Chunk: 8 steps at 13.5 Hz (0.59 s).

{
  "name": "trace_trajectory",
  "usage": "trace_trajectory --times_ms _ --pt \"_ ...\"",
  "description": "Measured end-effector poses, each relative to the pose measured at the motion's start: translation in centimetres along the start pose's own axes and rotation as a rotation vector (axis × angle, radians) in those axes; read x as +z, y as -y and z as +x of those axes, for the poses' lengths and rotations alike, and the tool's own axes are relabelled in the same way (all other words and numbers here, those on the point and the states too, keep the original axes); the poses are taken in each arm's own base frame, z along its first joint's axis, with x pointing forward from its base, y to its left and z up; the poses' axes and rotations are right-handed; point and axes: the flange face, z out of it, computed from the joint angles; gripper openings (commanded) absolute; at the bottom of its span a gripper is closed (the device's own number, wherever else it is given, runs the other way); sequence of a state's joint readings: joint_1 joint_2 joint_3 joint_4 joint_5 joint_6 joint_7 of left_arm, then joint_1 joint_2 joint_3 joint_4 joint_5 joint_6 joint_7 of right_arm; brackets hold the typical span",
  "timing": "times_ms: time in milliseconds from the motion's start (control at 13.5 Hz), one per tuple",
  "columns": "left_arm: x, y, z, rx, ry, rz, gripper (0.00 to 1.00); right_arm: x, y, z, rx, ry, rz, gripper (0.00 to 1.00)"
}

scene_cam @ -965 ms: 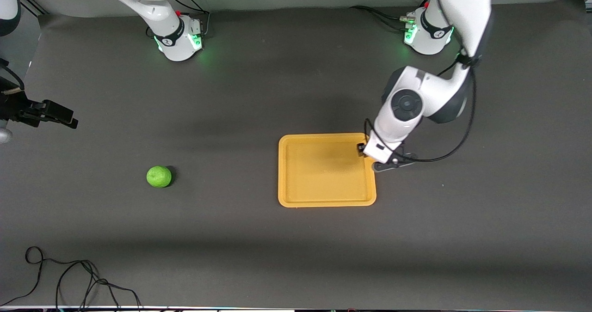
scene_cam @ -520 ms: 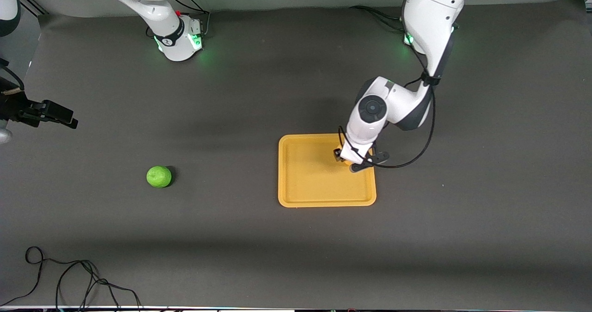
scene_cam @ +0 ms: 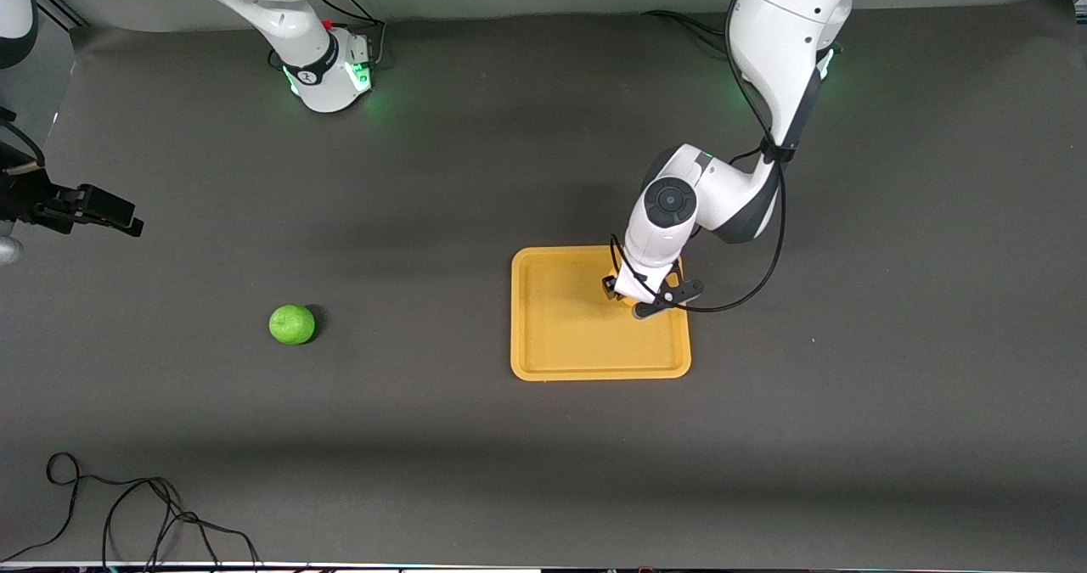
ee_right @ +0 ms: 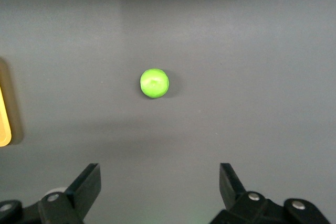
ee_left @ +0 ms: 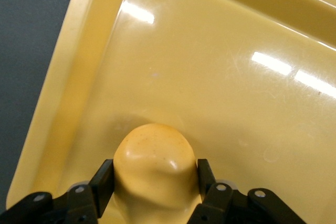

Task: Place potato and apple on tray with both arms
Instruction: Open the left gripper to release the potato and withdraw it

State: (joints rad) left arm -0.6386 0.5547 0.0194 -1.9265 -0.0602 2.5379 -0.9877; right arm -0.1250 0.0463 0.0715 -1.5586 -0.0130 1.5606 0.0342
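My left gripper point(scene_cam: 627, 295) is shut on the yellow-tan potato point(ee_left: 155, 153) and holds it low over the orange-yellow tray point(scene_cam: 560, 335), in the part of the tray farther from the front camera and toward the left arm's end. The wrist hides the potato in the front view. In the left wrist view the gripper point(ee_left: 155, 176) has a finger on each side of the potato, above the tray floor point(ee_left: 220, 77). The green apple point(scene_cam: 291, 324) lies on the table toward the right arm's end. My right gripper point(scene_cam: 127, 221) waits high there, open and empty point(ee_right: 160, 179), with the apple point(ee_right: 154, 83) below it.
A loose black cable point(scene_cam: 127, 505) lies by the table's near edge at the right arm's end. The tray's edge shows in the right wrist view point(ee_right: 4, 124). Dark mat lies between apple and tray.
My left arm has carried the potato from the tray's rim at the left arm's end inward over the tray. The right arm and the apple have not moved.
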Motion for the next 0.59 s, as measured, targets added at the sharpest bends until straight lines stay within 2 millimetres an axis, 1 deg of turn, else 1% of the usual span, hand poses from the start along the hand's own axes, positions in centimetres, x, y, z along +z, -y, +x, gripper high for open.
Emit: trace_trajectory --times_ms 74,223,297,371,445,520,594 --pt "0.0 0.0 0.0 0.0 -0.001 -0.001 0.98 0.1 -0.1 0.0 0.001 0.001 0.0 1.0" --pt "0.5 0.2 0.3 -0.004 -0.004 0.0 0.99 0.2 -0.2 0.1 0.003 0.004 0.0 1.0" --pt "0.8 0.5 0.5 -0.008 -0.005 0.006 0.99 0.3 -0.2 0.1 0.003 0.005 0.0 1.0" --pt "0.7 0.7 1.1 -0.004 -0.009 0.01 0.98 0.3 -0.2 0.2 0.003 0.005 0.0 1.0" --pt "0.1 1.0 2.1 0.015 -0.011 0.019 0.98 0.3 -0.2 0.2 0.003 0.005 0.0 1.0" --pt "-1.5 1.4 3.6 0.045 0.001 0.04 0.97 0.3 -0.2 0.2 0.003 0.006 0.0 1.0" --pt "-4.2 1.8 5.6 0.072 0.026 0.067 0.96 0.3 -0.2 0.2 0.003 0.006 0.0 1.0"
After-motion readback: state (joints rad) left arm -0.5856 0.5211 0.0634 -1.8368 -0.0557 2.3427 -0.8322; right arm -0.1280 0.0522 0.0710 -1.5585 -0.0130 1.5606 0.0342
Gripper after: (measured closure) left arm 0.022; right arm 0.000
